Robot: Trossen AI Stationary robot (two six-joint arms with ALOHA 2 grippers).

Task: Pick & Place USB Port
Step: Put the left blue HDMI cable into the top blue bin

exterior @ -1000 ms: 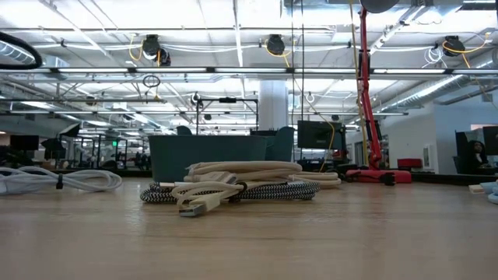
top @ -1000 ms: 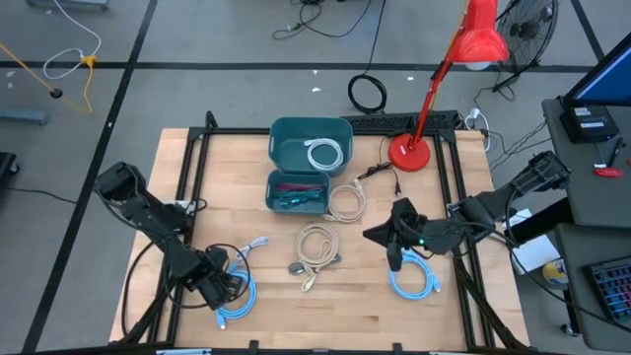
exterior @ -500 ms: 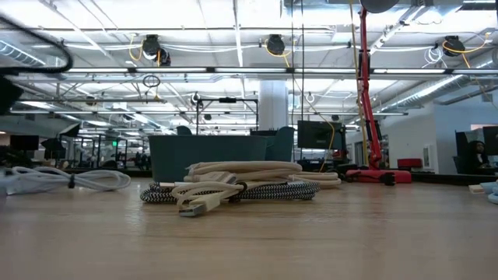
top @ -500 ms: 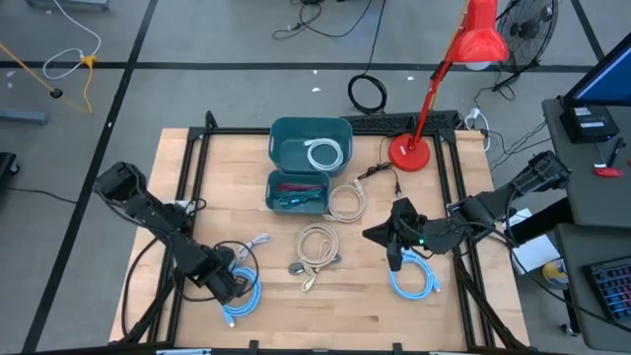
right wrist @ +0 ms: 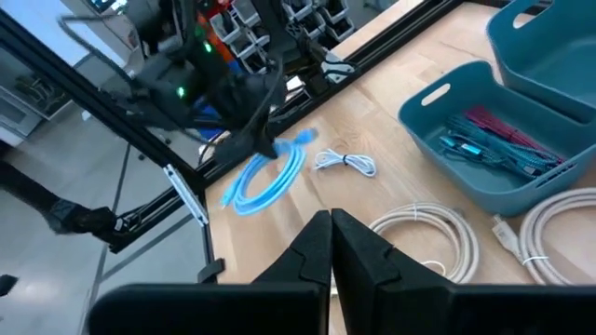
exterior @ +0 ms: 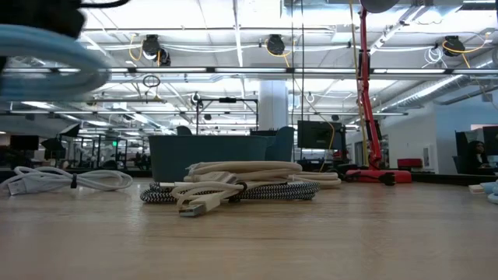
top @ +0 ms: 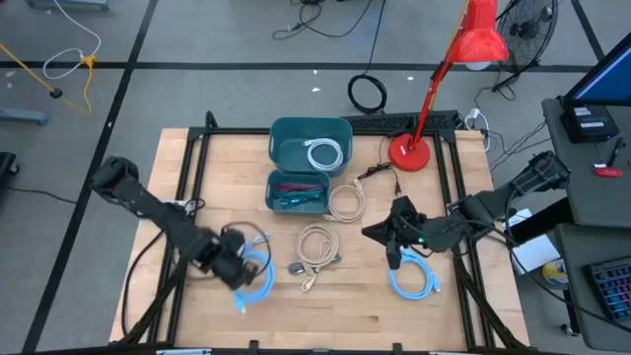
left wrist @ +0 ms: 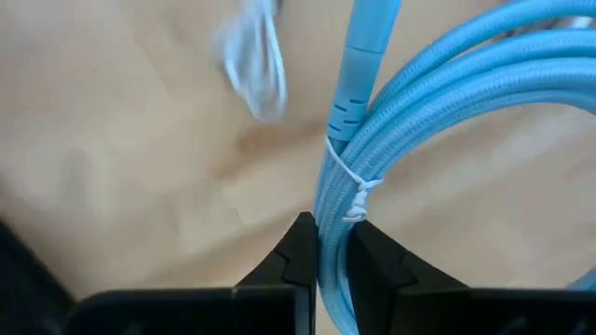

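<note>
My left gripper (top: 240, 268) is shut on a light-blue coiled USB cable (top: 256, 278), which shows high in the low view (exterior: 47, 58). A white cable (top: 258, 240) lies on the wood just beyond it. Two teal bins stand at the far middle, one with a white cable (top: 311, 143) and one with dark cables (top: 298, 190). My right gripper (top: 394, 258) is shut above the table, beside a second blue coil (top: 412, 279) that lies flat. My left gripper pinches the blue coil's bundled strands (left wrist: 333, 233) between its two fingers, just below the thin white tie (left wrist: 358, 191). The fingers lie across the bundle and slant down from above. The coil (right wrist: 265, 177) is lifted clear of the table and hangs tilted.
Two beige cable coils (top: 317, 247) (top: 345, 202) lie mid-table, the nearer one over a braided dark cable (exterior: 280, 190). A red desk lamp (top: 409, 150) stands at the far right. A black frame rail (top: 187, 197) borders the table.
My left gripper has risen and gone a little toward the table's far and right edges with the blue coil. The coil, flat on the wood a second ago, is now lifted clear. The white cable has shifted slightly to the right.
</note>
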